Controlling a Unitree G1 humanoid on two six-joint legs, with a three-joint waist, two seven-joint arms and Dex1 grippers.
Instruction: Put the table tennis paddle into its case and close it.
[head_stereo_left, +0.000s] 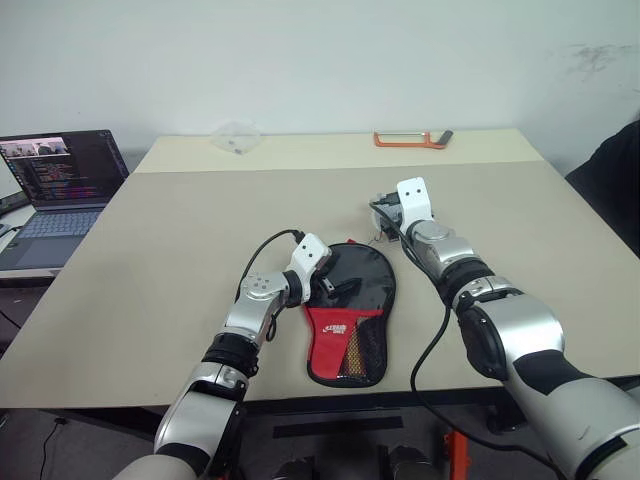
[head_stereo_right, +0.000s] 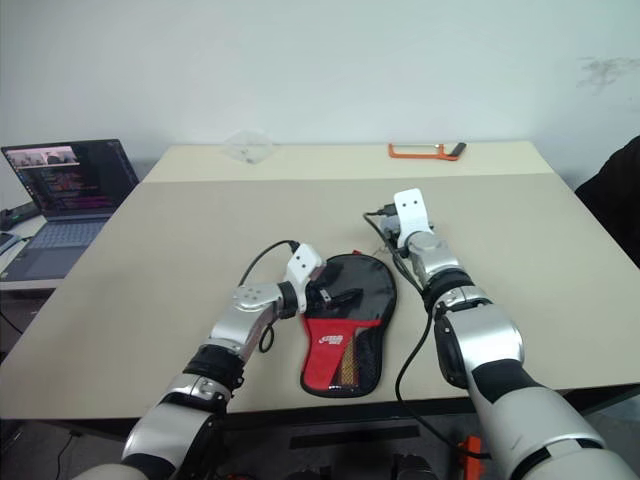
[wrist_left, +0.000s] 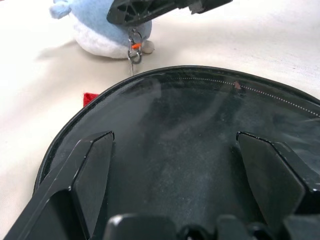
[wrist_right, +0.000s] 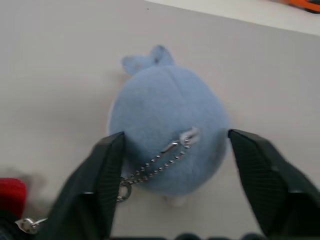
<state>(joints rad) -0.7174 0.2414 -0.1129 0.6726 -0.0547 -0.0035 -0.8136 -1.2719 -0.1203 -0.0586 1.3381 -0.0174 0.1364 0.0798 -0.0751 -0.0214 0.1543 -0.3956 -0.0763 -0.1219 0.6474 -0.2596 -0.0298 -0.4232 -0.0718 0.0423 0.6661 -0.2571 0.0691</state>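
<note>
The black case (head_stereo_left: 350, 310) with its red mesh panel lies flat near the table's front edge. The table tennis paddle's light-wood handle (head_stereo_left: 357, 352) shows through the mesh; I cannot tell its round face apart from the case. My left gripper (wrist_left: 174, 135) rests open over the case's round black part (wrist_left: 200, 165), reaching in from its left side. Just beyond the case's far edge lies a small blue-and-white plush charm (wrist_right: 165, 110) on a metal chain (wrist_right: 150, 167). My right gripper (wrist_right: 176, 134) straddles the charm, one finger at each flank, open.
An open laptop (head_stereo_left: 60, 185) stands on a side surface to the left. At the beige table's (head_stereo_left: 180, 260) far edge lie an orange-framed object (head_stereo_left: 408, 139) and a clear plastic piece (head_stereo_left: 237, 136). A person's dark sleeve (head_stereo_left: 615, 180) shows at the right edge.
</note>
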